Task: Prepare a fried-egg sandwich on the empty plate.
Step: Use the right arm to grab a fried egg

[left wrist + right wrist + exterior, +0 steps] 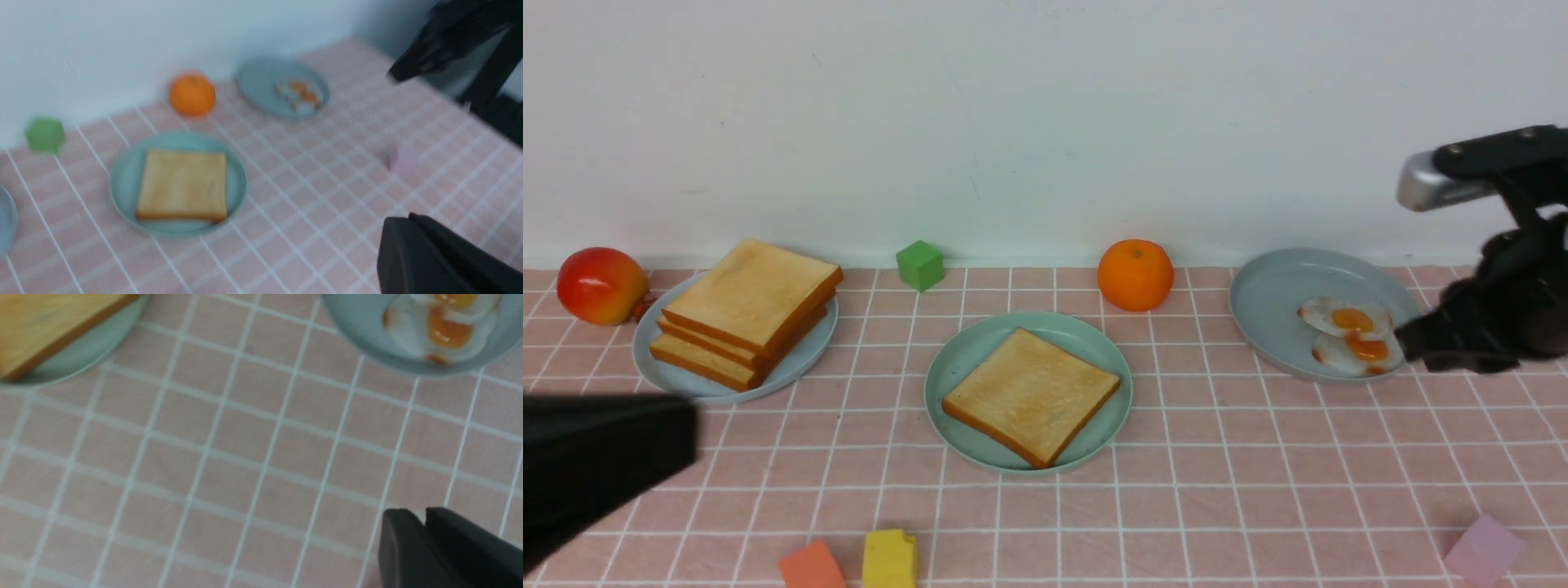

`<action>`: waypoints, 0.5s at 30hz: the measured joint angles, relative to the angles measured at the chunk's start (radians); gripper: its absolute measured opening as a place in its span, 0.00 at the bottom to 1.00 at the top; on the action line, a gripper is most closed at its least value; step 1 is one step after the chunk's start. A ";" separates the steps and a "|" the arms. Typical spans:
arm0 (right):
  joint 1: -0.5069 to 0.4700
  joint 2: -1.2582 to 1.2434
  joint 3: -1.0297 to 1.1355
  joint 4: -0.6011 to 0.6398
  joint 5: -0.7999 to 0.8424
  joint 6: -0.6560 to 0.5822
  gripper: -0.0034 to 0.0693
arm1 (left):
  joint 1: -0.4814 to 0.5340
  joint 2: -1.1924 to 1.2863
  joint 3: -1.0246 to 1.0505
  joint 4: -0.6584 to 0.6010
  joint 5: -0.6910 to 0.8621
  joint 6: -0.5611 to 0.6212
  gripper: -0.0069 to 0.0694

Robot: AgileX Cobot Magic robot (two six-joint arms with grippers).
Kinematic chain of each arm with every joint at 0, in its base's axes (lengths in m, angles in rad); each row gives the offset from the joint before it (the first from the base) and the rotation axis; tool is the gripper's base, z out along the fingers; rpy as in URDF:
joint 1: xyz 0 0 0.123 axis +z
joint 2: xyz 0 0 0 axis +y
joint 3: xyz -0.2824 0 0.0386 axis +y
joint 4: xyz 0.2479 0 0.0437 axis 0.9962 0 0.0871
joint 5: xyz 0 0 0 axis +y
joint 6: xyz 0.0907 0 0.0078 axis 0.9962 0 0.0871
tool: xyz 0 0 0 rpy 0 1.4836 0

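Note:
The mint-green plate [956, 359] sits mid-table with one golden toast slice [1031, 394] lying flat on it, seen also as plate [122, 179] and toast [182, 184]. Two white-and-orange fried eggs [1352, 333] lie on a grey-blue plate [1274, 294] at the right. My right gripper [1405, 339] hovers just right of the eggs, its tips [421, 512] parted by a narrow gap, empty; the eggs [441, 326] lie ahead of it. My left gripper [690, 425] is high at the left, its jaws [408, 218] pressed together, holding nothing.
A stack of toast slices [747, 310] rests on a pale blue plate [800, 359] at left, a red-yellow fruit [600, 284] beside it. A green cube [920, 265] and an orange [1135, 274] stand near the wall. Orange [813, 565], yellow [889, 559] and pink [1484, 550] blocks lie near the front edge.

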 joint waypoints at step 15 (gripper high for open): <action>-0.011 0.573 -0.486 -0.173 -0.031 -0.059 0.61 | 0.000 -0.072 0.069 0.021 -0.135 -0.006 0.07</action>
